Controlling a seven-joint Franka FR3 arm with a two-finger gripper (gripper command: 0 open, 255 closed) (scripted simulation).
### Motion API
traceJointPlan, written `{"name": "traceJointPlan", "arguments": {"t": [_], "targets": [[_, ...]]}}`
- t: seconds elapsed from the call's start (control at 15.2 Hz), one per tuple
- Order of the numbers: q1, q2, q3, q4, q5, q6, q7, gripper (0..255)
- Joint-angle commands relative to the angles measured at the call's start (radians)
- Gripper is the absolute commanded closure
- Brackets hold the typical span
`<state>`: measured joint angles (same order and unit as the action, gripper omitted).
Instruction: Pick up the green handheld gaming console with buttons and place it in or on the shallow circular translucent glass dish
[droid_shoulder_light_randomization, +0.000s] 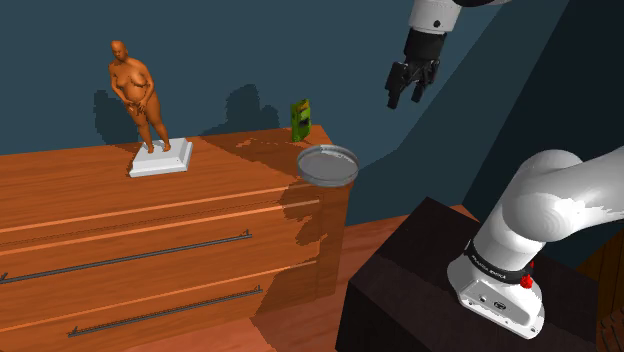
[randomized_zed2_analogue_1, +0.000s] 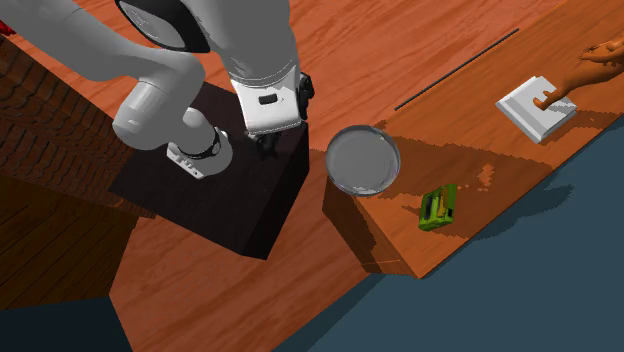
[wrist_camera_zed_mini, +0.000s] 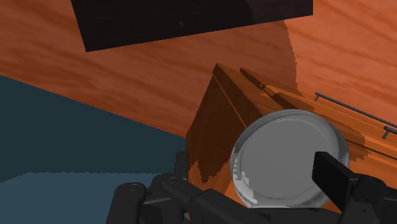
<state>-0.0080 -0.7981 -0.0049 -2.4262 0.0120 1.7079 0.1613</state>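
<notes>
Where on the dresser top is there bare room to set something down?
The widest bare stretch of the dresser top lies between the statue's white base and the green console. The strip along its front edge is free too. The corner is crowded: console and glass dish sit close together.

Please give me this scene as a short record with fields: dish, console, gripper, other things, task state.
dish: grey round dish, empty, at the dresser corner nearest the stand
console: green console on the dresser top, apart from the dish, not held
gripper: gripper open, in the air higher than the dish, holding nothing
other: orange figure on a white base
task state: console not yet picked
</notes>
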Motion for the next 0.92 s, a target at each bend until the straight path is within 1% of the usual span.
{"name": "traceJointPlan", "arguments": {"t": [0.0, 0.2, 0.46, 0.66, 0.86], "targets": [[0.0, 0.0, 0.0, 0.0, 0.0, 0.0, 0.0, 0], [-0.02, 0.113, 0.062, 0.051, 0.015, 0.061, 0.124, 0], [-0.054, 0.273, 0.135, 0.145, 0.013, 0.125, 0.289, 0], [-0.081, 0.399, 0.181, 0.233, -0.007, 0.156, 0.414, 0], [-0.105, 0.528, 0.219, 0.335, -0.042, 0.171, 0.541, 0]]}}
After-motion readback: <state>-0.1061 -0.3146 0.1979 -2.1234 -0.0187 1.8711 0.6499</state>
